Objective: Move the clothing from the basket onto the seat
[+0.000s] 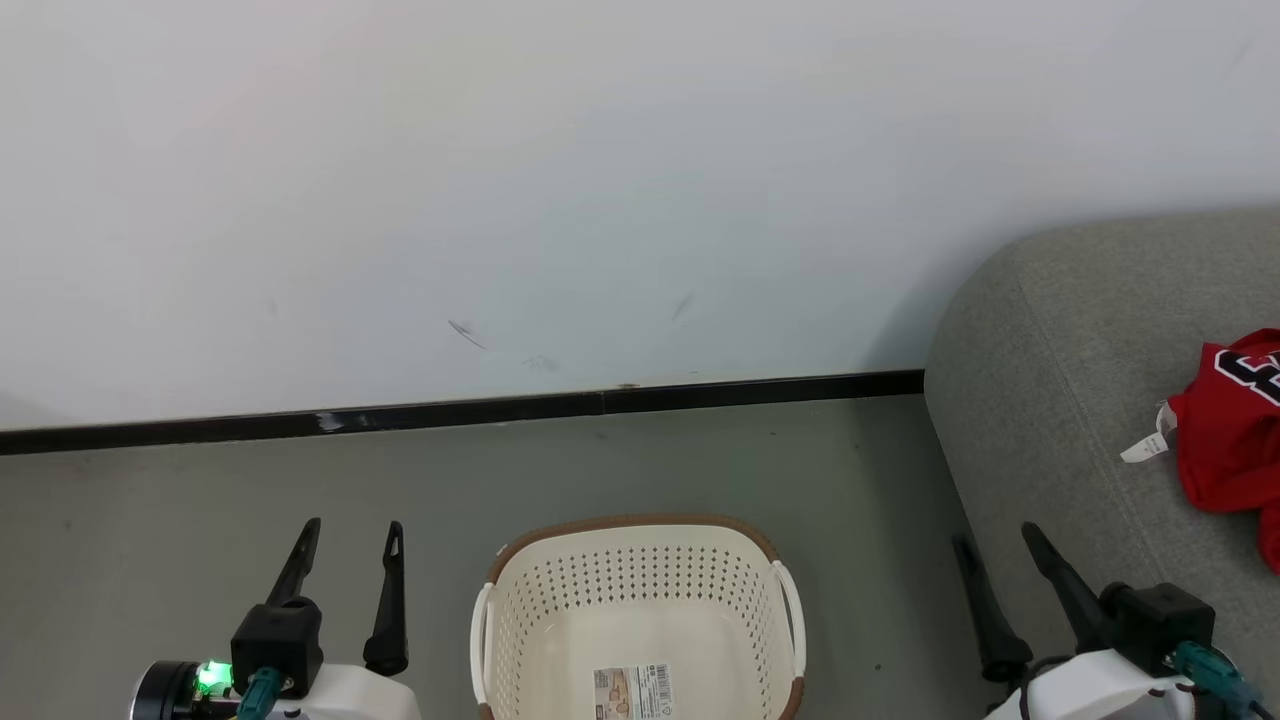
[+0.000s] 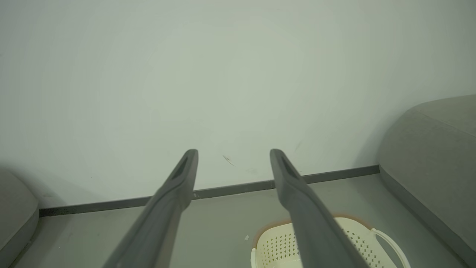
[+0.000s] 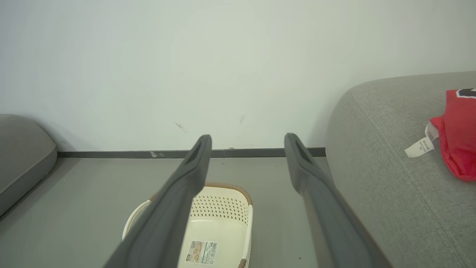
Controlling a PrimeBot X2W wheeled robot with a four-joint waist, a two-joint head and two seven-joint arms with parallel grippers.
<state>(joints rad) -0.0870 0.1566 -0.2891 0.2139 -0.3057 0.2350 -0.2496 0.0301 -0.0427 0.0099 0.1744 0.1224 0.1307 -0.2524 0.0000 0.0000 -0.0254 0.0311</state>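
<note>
Already clothing (image 1: 1230, 430) on seat (image 1: 1050, 400); basket (image 1: 640, 522) between left hand (image 1: 353, 527) and right hand (image 1: 995, 535), both apart.

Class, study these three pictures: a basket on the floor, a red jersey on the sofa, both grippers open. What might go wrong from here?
1. The basket is cut off at the head view's bottom edge. A garment at its near end might be missed, though the bottom that shows is bare.
2. The right gripper hangs open and seems close to the sofa. A careless swing might scrape it.
</note>
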